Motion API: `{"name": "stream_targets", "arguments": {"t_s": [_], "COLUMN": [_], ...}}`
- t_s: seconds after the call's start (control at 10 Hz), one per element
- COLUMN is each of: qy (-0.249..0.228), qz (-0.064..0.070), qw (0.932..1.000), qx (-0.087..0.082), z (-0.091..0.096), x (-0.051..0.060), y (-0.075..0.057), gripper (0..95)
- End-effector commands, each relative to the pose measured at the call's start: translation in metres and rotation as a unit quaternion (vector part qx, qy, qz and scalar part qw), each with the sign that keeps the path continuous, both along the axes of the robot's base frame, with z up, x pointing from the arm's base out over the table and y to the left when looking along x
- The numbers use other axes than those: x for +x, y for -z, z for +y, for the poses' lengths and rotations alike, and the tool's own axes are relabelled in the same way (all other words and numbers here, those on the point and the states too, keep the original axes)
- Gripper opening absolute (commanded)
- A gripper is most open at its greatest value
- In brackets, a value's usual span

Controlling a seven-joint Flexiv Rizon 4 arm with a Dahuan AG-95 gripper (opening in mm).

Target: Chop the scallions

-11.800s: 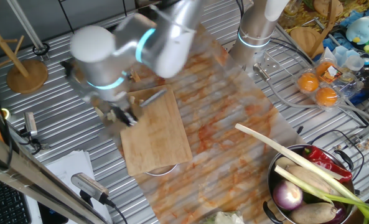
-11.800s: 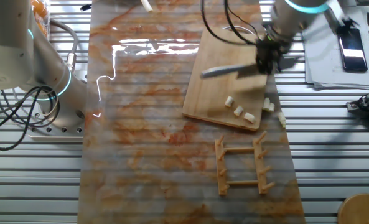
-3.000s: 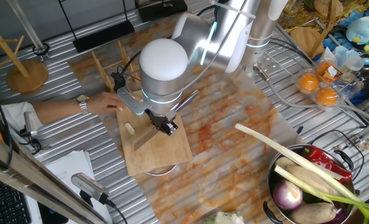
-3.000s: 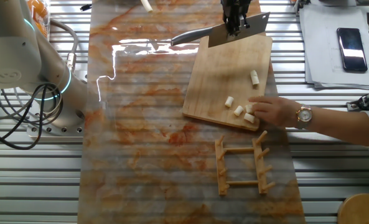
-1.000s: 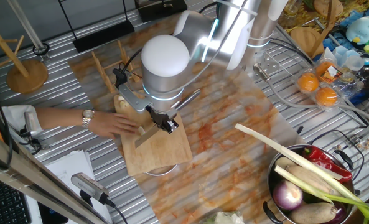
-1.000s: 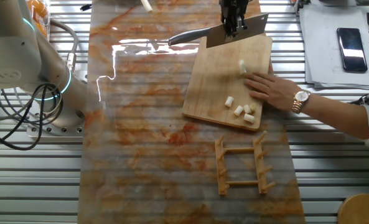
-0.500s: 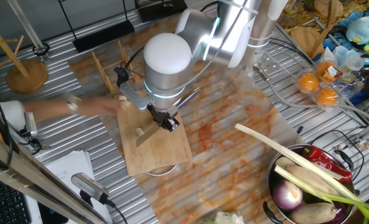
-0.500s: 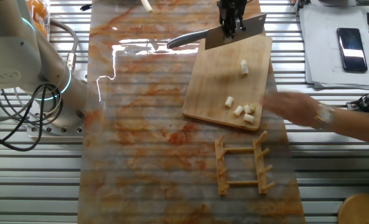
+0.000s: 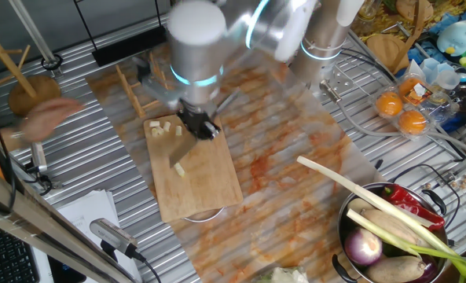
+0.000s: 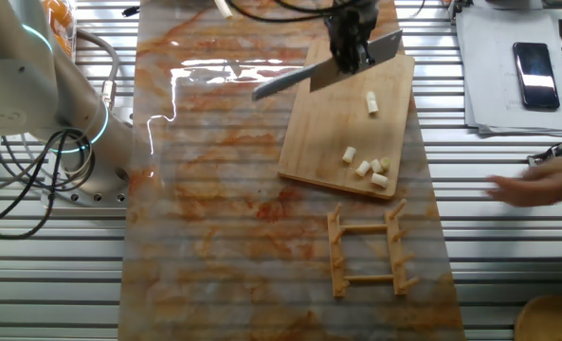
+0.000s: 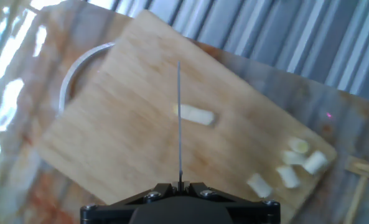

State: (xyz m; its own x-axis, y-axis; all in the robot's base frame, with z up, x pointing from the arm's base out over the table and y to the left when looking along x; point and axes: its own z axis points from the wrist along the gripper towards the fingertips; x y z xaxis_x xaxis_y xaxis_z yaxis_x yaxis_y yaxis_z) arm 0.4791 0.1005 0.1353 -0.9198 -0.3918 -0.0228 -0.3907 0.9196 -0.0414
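Pale bamboo, smooth and rectangular: the wooden cutting board (image 11: 140, 118) is seen under the thin steel cleaver blade (image 11: 179, 118), which is clamped edge-on in the closed gripper (image 11: 179, 186). A short cream scallion chunk (image 11: 196, 116), cylindrical, is noted beneath the blade's line; five cut pieces (image 11: 290, 165) lie at the right corner. Risk judged: the round chunk may be rolled aside if struck off-centre.

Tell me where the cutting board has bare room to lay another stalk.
The cutting board is bare along its long edge away from the scallion pieces. That corner is crowded; one scallion piece lies mid-board, with the knife above the far end.
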Motion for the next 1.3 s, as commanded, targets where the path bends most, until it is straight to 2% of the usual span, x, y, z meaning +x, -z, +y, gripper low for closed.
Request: {"name": "stream_targets", "arguments": {"t_s": [0.1, 0.2, 0.3, 0.4, 0.5, 0.6, 0.9, 1.2, 1.3], "qy": [0.046, 0.057, 0.051, 0.041, 0.039, 0.035, 0.049, 0.047, 0.063], "qz": [-0.021, -0.022, -0.014, -0.012, -0.010, -0.007, -0.001, 0.011, 0.021], "qw": [0.9987, 0.9978, 0.9984, 0.9988, 0.9986, 0.9988, 0.9983, 0.9985, 0.9975], "qx": [0.006, 0.026, 0.023, 0.023, 0.034, 0.032, 0.031, 0.026, 0.024], "z": [-0.001, -0.004, -0.006, -0.010, -0.019, -0.022, -0.023, -0.025, -0.025], "x": [0.014, 0.026, 0.040, 0.046, 0.054, 0.058, 0.060, 0.058, 0.058], "y": [0.007, 0.004, 0.002, 0.005, 0.014, 0.018, 0.020, 0.020, 0.020], "gripper": [0.0, 0.0, 0.0, 0.0, 0.0, 0.0, 0.0, 0.0, 0.0]}}
